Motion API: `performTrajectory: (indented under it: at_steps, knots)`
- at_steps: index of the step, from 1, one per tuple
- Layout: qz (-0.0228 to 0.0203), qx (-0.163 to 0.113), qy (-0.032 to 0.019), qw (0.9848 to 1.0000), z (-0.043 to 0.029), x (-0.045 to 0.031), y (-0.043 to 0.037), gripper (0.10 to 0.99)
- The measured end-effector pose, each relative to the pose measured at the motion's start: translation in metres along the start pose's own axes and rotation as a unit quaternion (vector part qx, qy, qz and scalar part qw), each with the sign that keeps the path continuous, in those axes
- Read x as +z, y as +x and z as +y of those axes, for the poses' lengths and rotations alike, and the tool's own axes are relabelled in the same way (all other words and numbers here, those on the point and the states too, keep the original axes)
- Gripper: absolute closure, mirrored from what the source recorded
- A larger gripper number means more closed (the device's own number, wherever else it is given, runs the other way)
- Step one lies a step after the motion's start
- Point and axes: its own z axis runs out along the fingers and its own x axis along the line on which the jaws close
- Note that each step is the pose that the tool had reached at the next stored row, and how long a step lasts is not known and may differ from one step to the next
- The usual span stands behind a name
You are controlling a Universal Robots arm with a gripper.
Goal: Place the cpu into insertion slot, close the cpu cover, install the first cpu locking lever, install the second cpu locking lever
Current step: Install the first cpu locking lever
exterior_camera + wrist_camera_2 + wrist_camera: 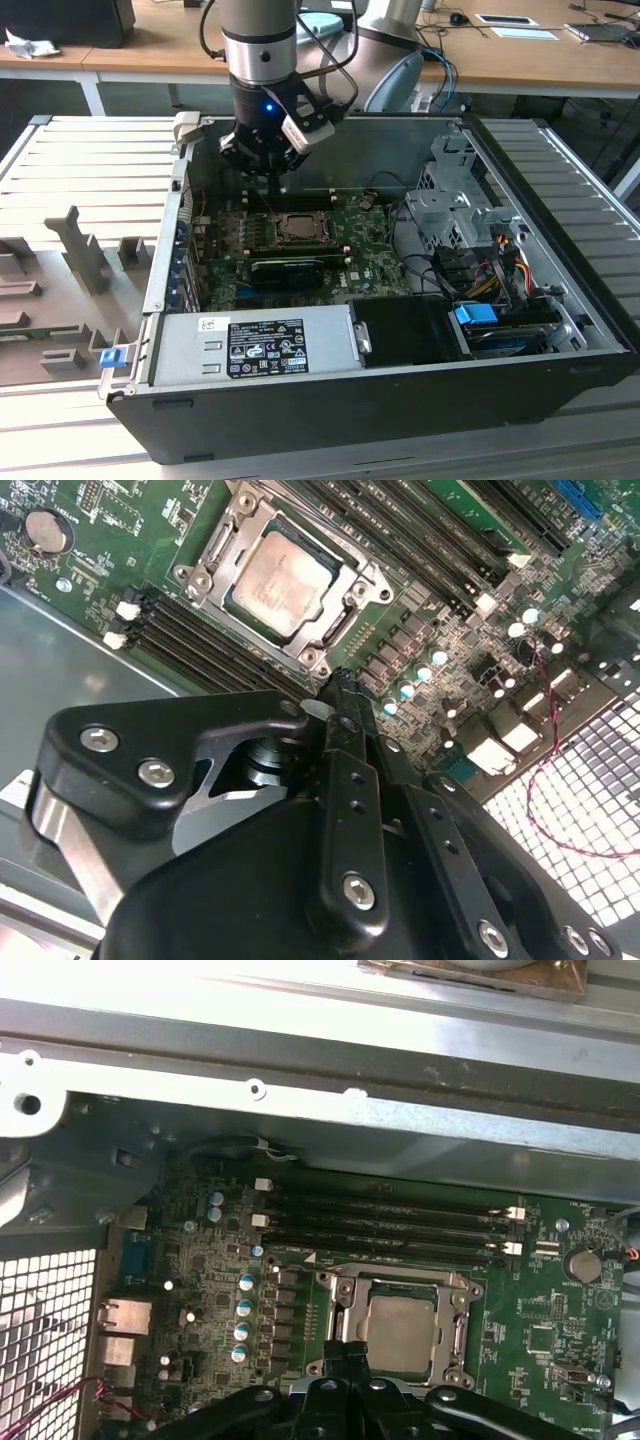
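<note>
Tool (343, 683), seemingly closed empty, hangs beside the cpu cover (225, 535) rim, cpu (278, 580) inside.

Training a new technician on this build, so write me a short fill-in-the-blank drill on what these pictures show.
1. The silver-topped cpu lies framed by the metal cpu ___.
2. The claw hangs above the ___-coloured motherboard.
3. Long black ___ slots run alongside the cpu.
4. Everything sits inside an open computer ___.
Missing words: cover; green; memory; case.
</note>
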Motion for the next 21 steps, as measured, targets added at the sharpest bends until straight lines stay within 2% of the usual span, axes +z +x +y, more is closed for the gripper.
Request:
performTrajectory:
  at_steps: [1,7,10,12,15,21]
  knots:
    - [-0.0001,0.000,0.0000,1.0000,0.0001,0.0000,0.0004,0.980]
    - [-0.0030,0.000,0.0000,1.0000,0.0014,0.0037,0.0151,0.980]
    - [-0.0032,0.001,-0.0001,1.0000,0.0050,0.0039,0.0226,0.980]
    - [-0.0033,0.003,0.0000,1.0000,0.0058,0.0041,0.0244,0.980]
    - [-0.0041,0.023,0.0015,0.9997,0.0060,0.0056,0.0254,0.980]
    - [-0.0022,0.026,0.0014,0.9997,0.0060,0.0062,0.0256,0.980]
